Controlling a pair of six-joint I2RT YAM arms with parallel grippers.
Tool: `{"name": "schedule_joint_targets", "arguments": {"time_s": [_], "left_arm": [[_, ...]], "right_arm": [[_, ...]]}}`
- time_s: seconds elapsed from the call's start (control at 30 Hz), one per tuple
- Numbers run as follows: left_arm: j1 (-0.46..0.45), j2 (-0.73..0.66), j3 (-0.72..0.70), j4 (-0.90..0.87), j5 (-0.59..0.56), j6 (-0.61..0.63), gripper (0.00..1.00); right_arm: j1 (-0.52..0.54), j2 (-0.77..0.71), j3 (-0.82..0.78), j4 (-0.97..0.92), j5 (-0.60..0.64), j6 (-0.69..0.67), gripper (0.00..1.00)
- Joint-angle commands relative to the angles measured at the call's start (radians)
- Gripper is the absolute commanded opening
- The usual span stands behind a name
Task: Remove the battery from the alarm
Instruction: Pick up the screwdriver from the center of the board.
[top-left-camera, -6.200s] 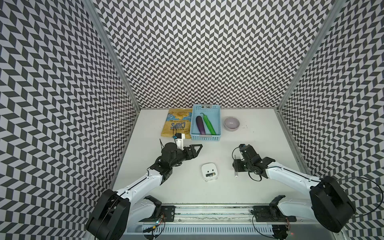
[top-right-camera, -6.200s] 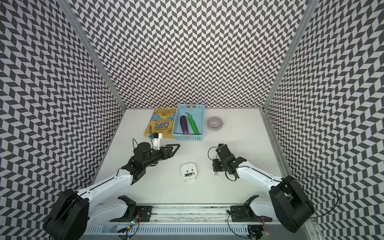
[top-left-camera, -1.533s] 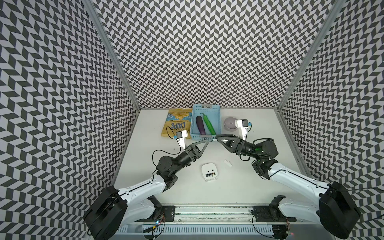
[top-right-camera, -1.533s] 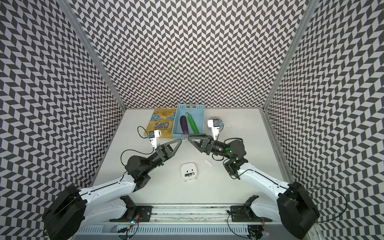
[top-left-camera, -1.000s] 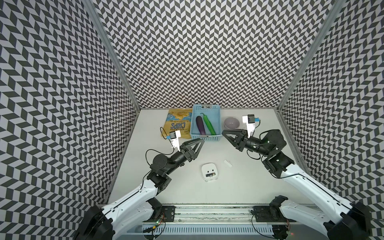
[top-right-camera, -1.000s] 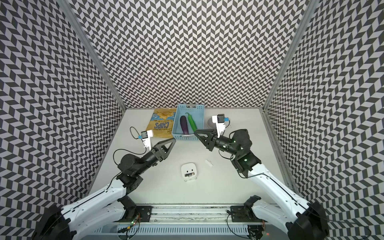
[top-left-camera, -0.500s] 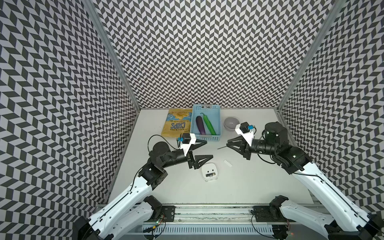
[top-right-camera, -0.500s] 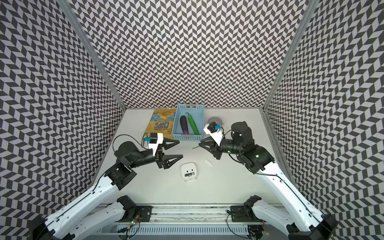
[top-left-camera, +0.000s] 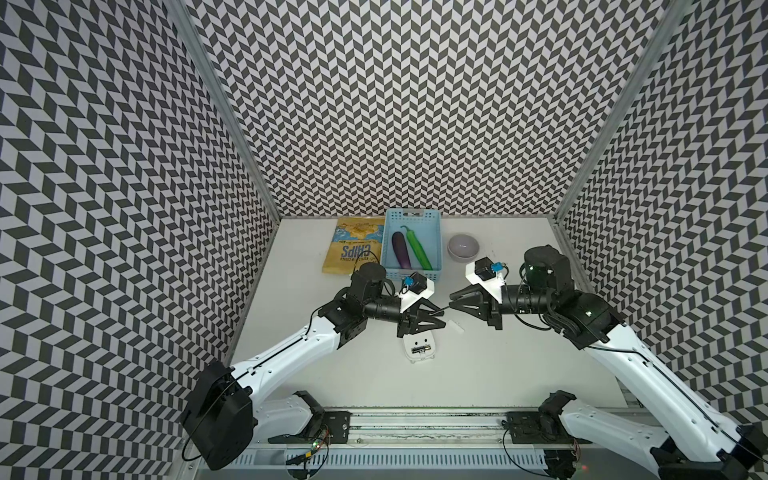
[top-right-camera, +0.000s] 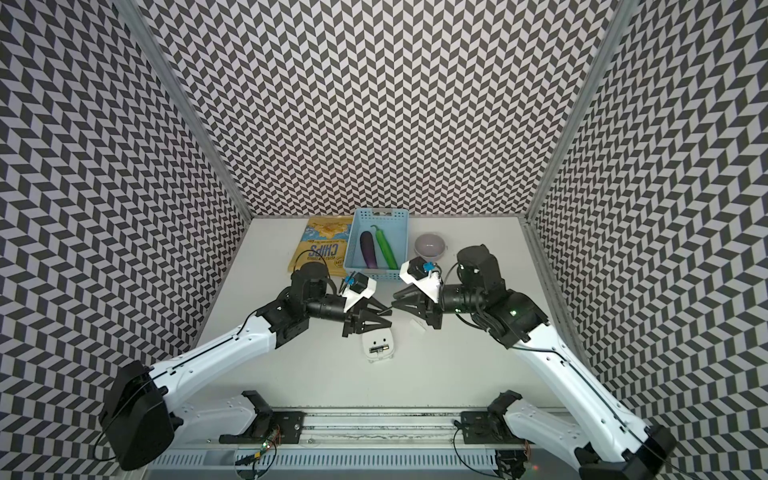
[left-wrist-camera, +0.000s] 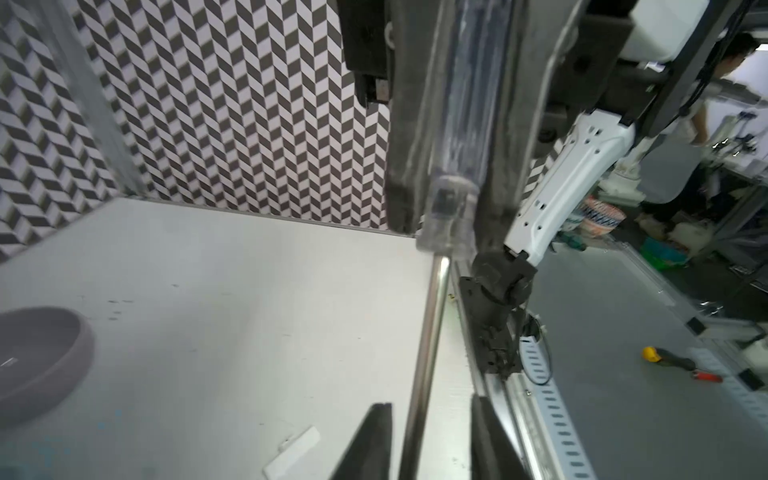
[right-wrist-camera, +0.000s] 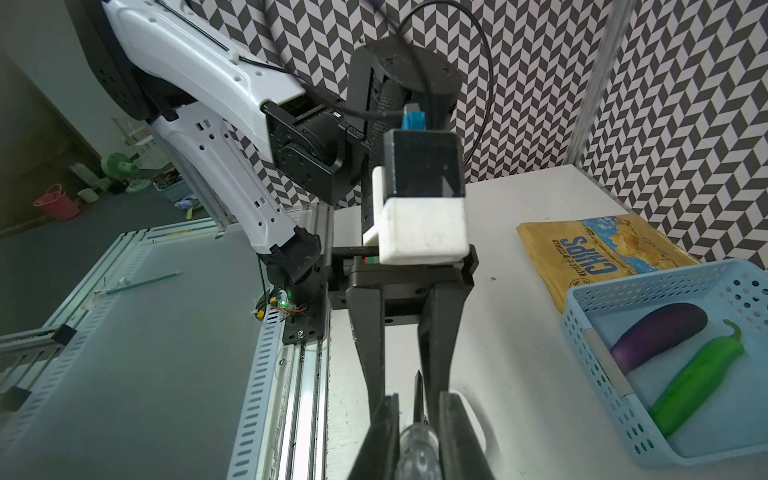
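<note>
The white alarm (top-left-camera: 428, 341) (top-right-camera: 384, 337) lies back up on the table, and the black battery (top-left-camera: 419, 350) (top-right-camera: 378, 349) sits in its slot. Just above it the two grippers meet tip to tip. My right gripper (top-left-camera: 452, 302) (top-right-camera: 395, 302) (right-wrist-camera: 419, 399) is shut on the clear handle of a silver screwdriver (left-wrist-camera: 424, 353) (right-wrist-camera: 415, 453). My left gripper (top-left-camera: 441, 316) (top-right-camera: 389, 318) (left-wrist-camera: 430, 409) has its jaws narrowed around the shaft, with a gap still showing on each side.
The small white cover piece (top-left-camera: 457, 327) (top-right-camera: 419, 324) (left-wrist-camera: 293, 457) lies right of the alarm. At the back stand a blue basket (top-left-camera: 390, 232) holding an aubergine and a green pepper, a chips bag (top-left-camera: 353, 249) and a grey bowl (top-left-camera: 462, 246) (left-wrist-camera: 41, 353).
Both arms have come together over the alarm. The left gripper's jaws have narrowed from wide open to close around the screwdriver's shaft. The right gripper still holds the handle.
</note>
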Motion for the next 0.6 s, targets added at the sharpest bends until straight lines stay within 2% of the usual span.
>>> {"name": "schedule_joint_targets", "arguments": {"time_s": [0.0,0.1,0.2,0.23,0.3,0.33,0.43,0.5,0.57], "left_arm": [[-0.006,0.012,0.041,-0.012,0.082,0.017,0.14],[-0.008,0.022,0.047,-0.013,0.099,0.018,0.00],[-0.010,0.025,0.049,0.009,0.136,0.006,0.00],[-0.010,0.023,0.048,0.025,0.142,-0.004,0.00],[-0.010,0.021,0.043,0.052,0.153,-0.021,0.00],[-0.011,0.018,0.037,0.072,0.157,-0.032,0.00],[-0.011,0.014,0.021,0.115,0.169,-0.054,0.00],[-0.011,0.015,0.020,0.119,0.172,-0.055,0.00],[-0.013,0.016,0.020,0.125,0.177,-0.060,0.00]], "right_arm": [[0.008,0.015,0.033,0.012,-0.006,-0.029,0.00],[0.007,0.029,0.036,0.006,-0.011,-0.033,0.00],[0.007,0.024,0.022,0.036,-0.014,-0.004,0.02],[0.005,0.012,0.012,0.061,-0.014,0.019,0.12],[0.001,-0.020,-0.021,0.131,-0.048,0.062,0.20],[-0.001,-0.045,-0.055,0.201,-0.086,0.104,0.30],[0.000,-0.109,-0.188,0.481,-0.202,0.255,0.41],[-0.001,-0.124,-0.233,0.576,-0.232,0.307,0.43],[-0.001,-0.117,-0.235,0.581,-0.235,0.310,0.43]]}}
